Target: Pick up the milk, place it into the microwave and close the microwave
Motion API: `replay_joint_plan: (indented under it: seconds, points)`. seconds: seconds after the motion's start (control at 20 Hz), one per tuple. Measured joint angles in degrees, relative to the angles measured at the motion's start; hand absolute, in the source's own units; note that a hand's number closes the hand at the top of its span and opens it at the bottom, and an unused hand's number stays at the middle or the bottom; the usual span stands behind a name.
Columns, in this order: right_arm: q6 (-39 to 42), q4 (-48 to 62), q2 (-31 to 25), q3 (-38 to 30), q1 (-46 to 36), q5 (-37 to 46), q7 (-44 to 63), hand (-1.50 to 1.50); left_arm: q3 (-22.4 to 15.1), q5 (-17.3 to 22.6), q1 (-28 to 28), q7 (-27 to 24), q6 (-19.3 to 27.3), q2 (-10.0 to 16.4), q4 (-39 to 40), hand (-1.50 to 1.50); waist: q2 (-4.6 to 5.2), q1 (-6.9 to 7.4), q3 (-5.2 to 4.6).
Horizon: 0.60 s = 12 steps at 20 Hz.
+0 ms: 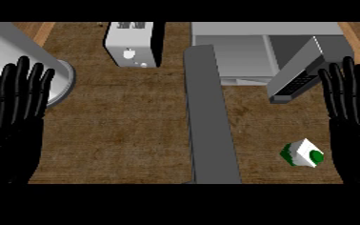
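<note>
You have the black left hand and black right hand released, fingers straight, with the white-and-green milk carton just left of the right hand and the open grey box microwave beyond it.

Bare counter lies open from right of the left hand fingers up to the microwave door; that long grey slab walls the middle, splitting the two sides; grey round vessel just beside those fingers, toaster beyond and to their right; keypad panel juts close left of the right hand fingers; milk carton stands alone nearer, bare counter around it; microwave cavity open beyond.
</note>
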Motion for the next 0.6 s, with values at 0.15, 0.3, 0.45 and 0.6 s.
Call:
replay_joint_plan:
  seconds: [0.15,0.3,0.45,0.6]
  points:
    - [5.63,0.48,-2.94,-1.95,1.54,-5.19,-1.91,-1.5,0.65,0.01,-0.21,-0.97,-0.52,0.18,2.11,-1.5,-0.67,-0.28,-0.1]
    - [14.78,-1.09,-8.02,-4.93,4.96,-13.87,-4.1,-1.5,1.76,0.46,0.23,-0.7,-1.45,1.44,2.29,-1.5,-1.11,-0.84,-0.1]
    - [23.6,-1.66,-12.02,-5.81,8.55,-22.35,-5.13,-1.5,1.49,4.69,1.62,0.84,-1.93,-0.51,1.85,-1.5,-1.43,-1.12,-0.12]
    - [31.32,-1.38,-16.16,-10.5,13.4,-30.36,-7.17,-1.5,2.17,8.6,4.49,2.0,-3.5,-0.64,-0.22,-1.5,-1.56,-0.99,-0.16]
